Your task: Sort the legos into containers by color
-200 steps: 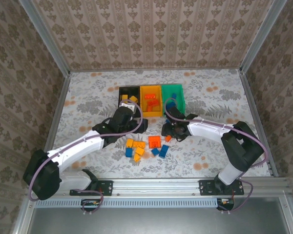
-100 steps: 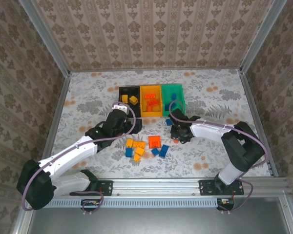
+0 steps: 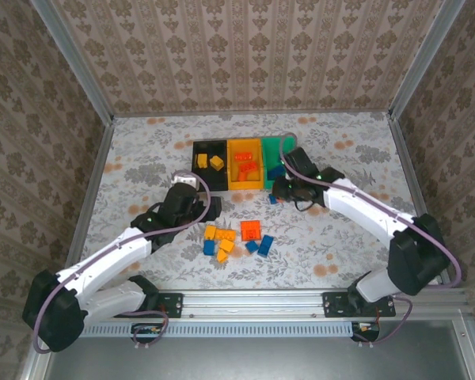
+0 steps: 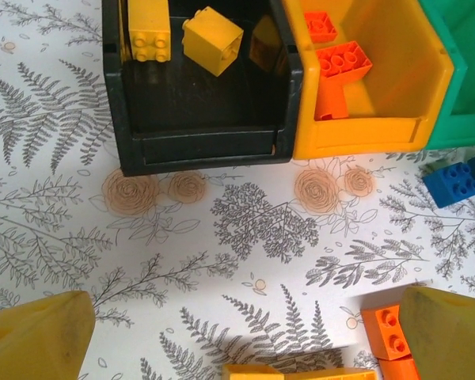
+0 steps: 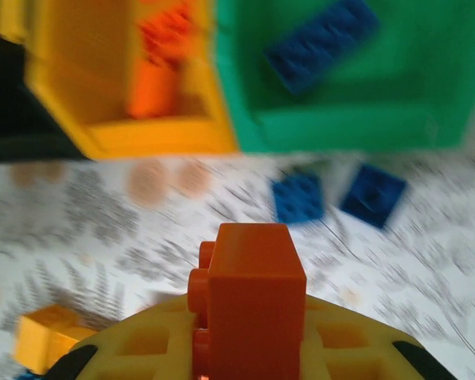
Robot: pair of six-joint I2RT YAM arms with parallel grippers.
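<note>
From above, the right gripper [image 3: 279, 190] has risen off the floral worktop [image 3: 142, 158] toward the containers [image 3: 229, 162] at its far middle, with papered walls [image 3: 245, 55] around; at the left wrist, the left gripper [image 4: 245, 336] is spread wide and empty near loose legos [image 4: 388, 336]; at the right wrist, jaws pinch a red-orange brick [image 5: 249, 285] short of the green bin [image 5: 340, 134].

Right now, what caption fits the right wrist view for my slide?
Right gripper holds a red-orange brick facing the yellow-orange bin and the green bin.

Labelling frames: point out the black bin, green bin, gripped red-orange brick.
black bin [image 4: 202, 149]: left wrist view, front wall.
green bin [image 5: 348, 131]: right wrist view, front wall.
red-orange brick [image 5: 257, 309]: right wrist view, broad face.
</note>
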